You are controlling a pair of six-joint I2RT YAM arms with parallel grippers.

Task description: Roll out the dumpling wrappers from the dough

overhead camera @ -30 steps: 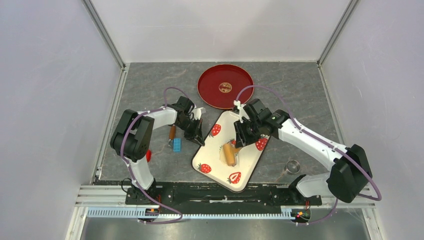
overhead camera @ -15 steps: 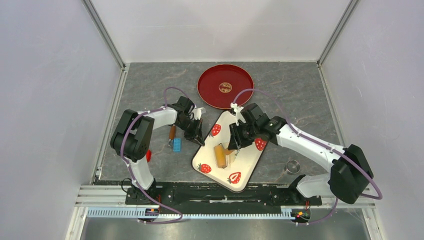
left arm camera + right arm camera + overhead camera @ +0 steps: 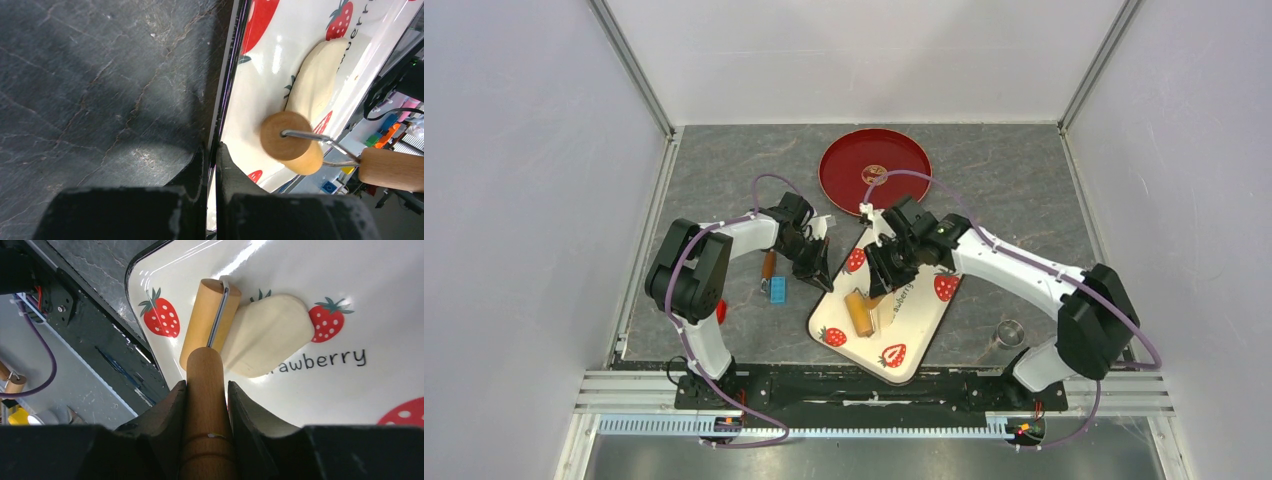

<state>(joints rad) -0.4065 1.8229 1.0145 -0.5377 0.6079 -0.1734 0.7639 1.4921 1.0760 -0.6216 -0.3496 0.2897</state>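
Right claw [image 3: 206,390]: mine; pressed onto the roller's handle, one black finger on either side.
Roller [image 3: 202,322]: tan wood, with a smooth turned handle, a thin wire yoke and a plain cylindrical barrel. The barrel lies on the tray with its side touching the edge of the dough.
Dough [image 3: 267,332]: pale cream, matte, flattened into a blunt oval. It lies on the tray partly over the printed word "strawberry".
Left claw [image 3: 212,159]: mine; pinching the black rim on the tray's left edge.
Tray [image 3: 894,338]: glossy white rounded rectangle with a black rim and red strawberry prints; holds the dough and the roller barrel.
Counter [image 3: 724,170]: dark grey, veined like stone.
Plate [image 3: 844,165]: round, red, glossy, with a gold emblem at its centre; near the tray's far end.
Ring cutter [image 3: 1011,332]: small metal ring on the counter, well to the right of the tray.
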